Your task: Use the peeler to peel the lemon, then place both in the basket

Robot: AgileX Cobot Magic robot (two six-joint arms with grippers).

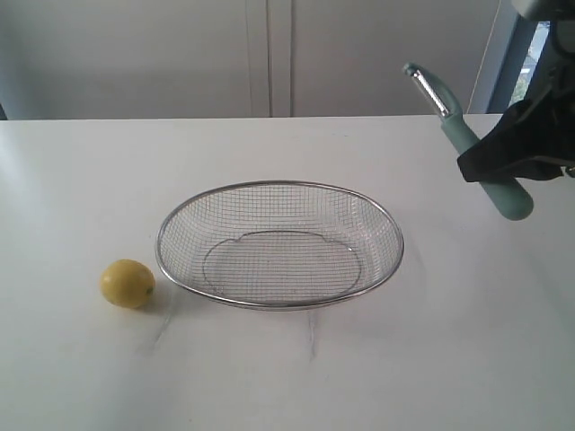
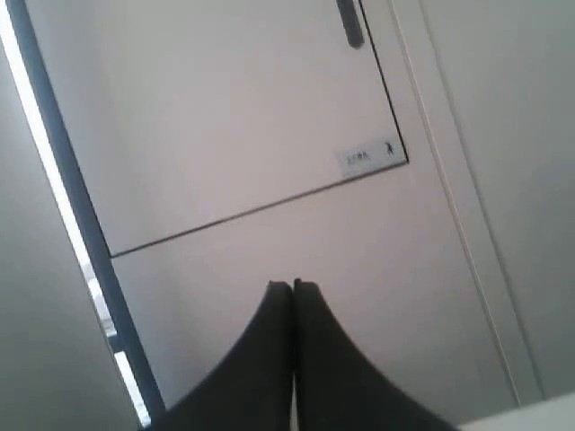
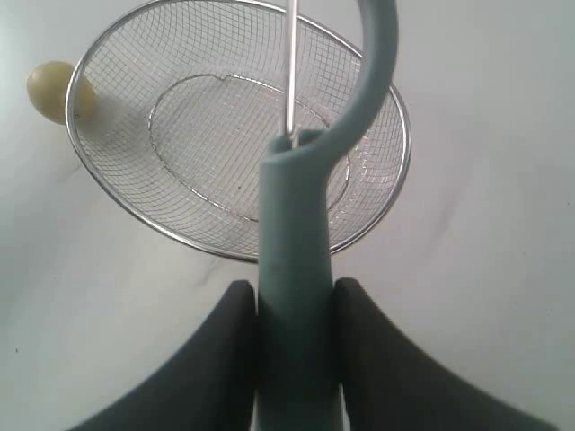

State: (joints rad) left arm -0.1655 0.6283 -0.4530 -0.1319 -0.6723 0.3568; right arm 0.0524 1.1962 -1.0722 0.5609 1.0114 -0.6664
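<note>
The yellow lemon rests on the white table just left of the wire-mesh basket. My right gripper is raised at the right edge, shut on the teal handle of the peeler, whose metal blade head points up and left. In the right wrist view the peeler sits between both fingers, with the basket and the lemon below. My left gripper is shut on nothing and faces a pale wall; it is out of the exterior view.
The white table spreads around the basket. Pale cabinet doors stand behind its far edge. A blue-framed window is at the back right.
</note>
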